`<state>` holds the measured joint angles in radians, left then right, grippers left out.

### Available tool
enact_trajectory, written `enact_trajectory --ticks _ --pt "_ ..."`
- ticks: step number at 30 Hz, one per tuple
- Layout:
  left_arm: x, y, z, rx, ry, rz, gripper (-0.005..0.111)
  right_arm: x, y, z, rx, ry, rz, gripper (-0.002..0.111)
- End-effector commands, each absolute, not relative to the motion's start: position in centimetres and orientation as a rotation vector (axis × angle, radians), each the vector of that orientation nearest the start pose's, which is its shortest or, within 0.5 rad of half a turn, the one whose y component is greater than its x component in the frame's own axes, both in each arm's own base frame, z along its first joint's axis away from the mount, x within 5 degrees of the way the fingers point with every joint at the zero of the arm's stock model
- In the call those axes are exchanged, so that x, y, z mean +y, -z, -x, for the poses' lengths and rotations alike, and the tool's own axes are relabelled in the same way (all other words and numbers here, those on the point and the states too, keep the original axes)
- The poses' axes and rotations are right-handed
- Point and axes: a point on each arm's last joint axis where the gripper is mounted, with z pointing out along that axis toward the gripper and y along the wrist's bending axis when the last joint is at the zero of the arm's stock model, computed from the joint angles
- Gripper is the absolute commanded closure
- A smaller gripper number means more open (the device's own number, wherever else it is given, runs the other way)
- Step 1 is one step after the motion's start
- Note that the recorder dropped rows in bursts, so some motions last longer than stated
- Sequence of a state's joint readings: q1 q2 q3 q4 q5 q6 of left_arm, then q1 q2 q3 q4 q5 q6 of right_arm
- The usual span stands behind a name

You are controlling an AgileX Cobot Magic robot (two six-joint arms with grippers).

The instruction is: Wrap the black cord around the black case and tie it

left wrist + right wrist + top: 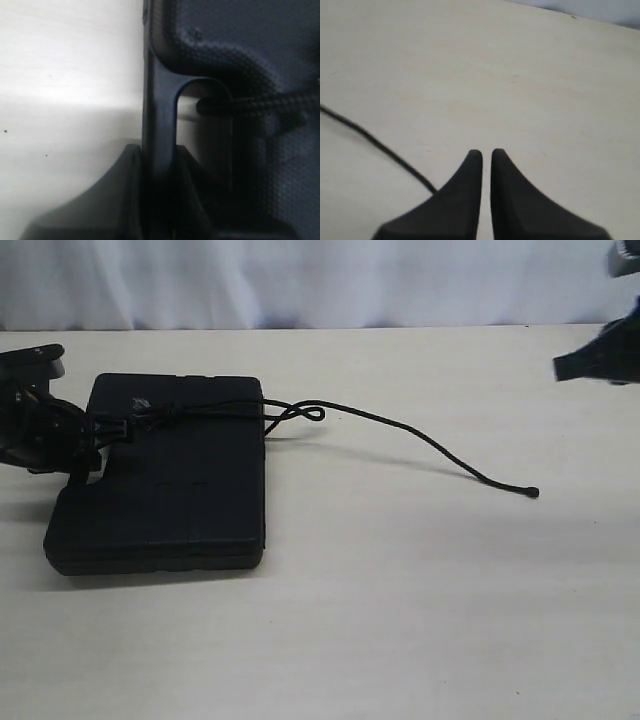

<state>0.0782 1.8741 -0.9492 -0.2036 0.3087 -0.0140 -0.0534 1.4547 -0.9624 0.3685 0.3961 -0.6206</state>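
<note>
Filling the foreground nearest the camera, the pale beige tabletop (420,640) is carrying the flat, rectangular, matte plastic black case (165,490), which is lying on the left side of the scene. Your left gripper (157,150) is reaching in at the case's left edge, and its jaws are clamping the bar of the moulded handle (160,100) between them. I judge that you are pinning the case so that it is not sliding while the rope is being tightened. The long, thin, braided black cord (400,426) is crossing the far part of the lid and bunching in what looks like a knot on top. From there it is leaving over the right edge in a small loop and trailing slack across the tabletop to the right, where its tip is lying free. Your right gripper (486,152) is hovering over bare tabletop, well apart from the case, with its jaws nearly meeting and gripping nothing; a stretch of the cord is lying near it. Judging from the single band and the slack tail, the wrap is looking done, and the tie is probably needing a firm pull on that free end.
</note>
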Motion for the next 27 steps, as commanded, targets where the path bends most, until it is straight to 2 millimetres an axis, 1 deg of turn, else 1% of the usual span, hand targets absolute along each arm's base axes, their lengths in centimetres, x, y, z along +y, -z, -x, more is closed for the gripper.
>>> enact_trajectory --ticks 1,3,4,6,7,10,11,14,16,20,25,26,27 --pt "2.3 -13.6 -34.6 2.626 0.115 0.353 0.107 4.7 -25.6 -32.1 2.296 -0.123 0.598 0.086" --pt "2.1 -13.6 -34.6 2.637 0.108 0.31 0.107 6.8 -24.9 -33.2 2.371 -0.21 0.733 0.075" --pt "1.9 -13.6 -34.6 2.64 0.105 0.28 0.107 7.5 -24.4 -33.6 2.426 -0.262 0.798 0.07" --pt "1.0 -13.6 -34.7 2.639 0.104 0.213 0.107 8.9 -23.5 -35.1 2.494 -0.32 0.914 0.06" --pt "0.4 -13.6 -34.7 2.637 0.103 0.174 0.107 9.6 -23.0 -35.8 2.51 -0.332 0.964 0.058" --pt "-1.0 -13.6 -34.8 2.635 0.102 0.069 0.107 11.3 -22.0 -37.3 2.489 -0.28 1.174 0.058" --pt "-1.3 -13.7 -34.8 2.633 0.104 0.054 0.107 11.9 -21.4 -37.7 2.477 -0.249 1.239 0.058" --pt "-2.0 -13.7 -34.7 2.634 0.109 0.019 0.107 13.5 -20.3 -38.3 2.404 -0.144 1.438 0.06" --pt "-2.1 -13.7 -34.7 2.634 0.11 0.013 0.107 14.3 -19.8 -38.4 2.374 -0.085 1.511 0.062" --pt "-2.1 -13.6 -34.7 2.638 0.111 0.013 0.107 14.6 -19.1 -38.4 2.361 -0.046 1.562 0.066" --pt "-2.1 -13.6 -34.7 2.642 0.112 0.012 0.107 14.7 -18.0 -38.6 2.382 -0.055 1.574 0.067" --pt "-2.1 -13.6 -34.7 2.642 0.112 0.012 0.107 14.7 -17.8 -38.6 2.378 -0.057 1.584 0.068" --pt "-2.1 -13.6 -34.7 2.642 0.112 0.012 0.107 14.8 -17.8 -38.6 2.378 -0.065 1.58 0.071"
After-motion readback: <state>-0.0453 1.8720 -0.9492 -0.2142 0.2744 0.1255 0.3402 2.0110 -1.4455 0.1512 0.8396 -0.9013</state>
